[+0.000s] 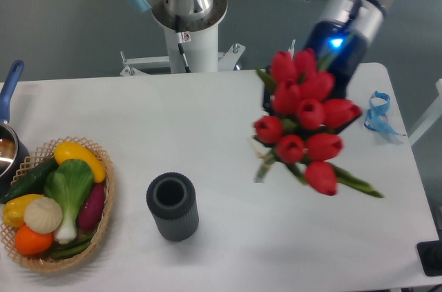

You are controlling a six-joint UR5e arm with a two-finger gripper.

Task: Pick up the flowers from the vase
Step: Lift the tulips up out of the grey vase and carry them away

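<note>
The flowers [304, 123] hang in the air over the right half of the table [228, 119], well clear of the vase [172, 206], which stands upright and empty near the front edge. The lift itself therefore looks done; what remains at risk is the hold.

The pincer [324, 71] sits behind the red buds, and the bunch hides its tips, so how much of the stems it has cannot be told from this view. Since the bunch is aloft with nothing else supporting it, the pincer must be clenched on the stems — but whether it has the whole bundle or only a few stalks is unclear.

- The bunch leans outward and down, with the lowest bud and a long leaf trailing toward the right. If only some stems are pinched, the loose ones could slide out and drop onto the table.
- The image of the flowers is slightly smeared, which suggests motion; a fast swing would add pull on a top-heavy, wide bunch and could twist it in the grasp.
- A pale stem end shows at the lower left of the bunch, pointing down — a descent here could catch it on the table.
- The blue ribbon [376, 114] lies just beside the bunch on the right, and a low sweep that way might snag it.
</note>
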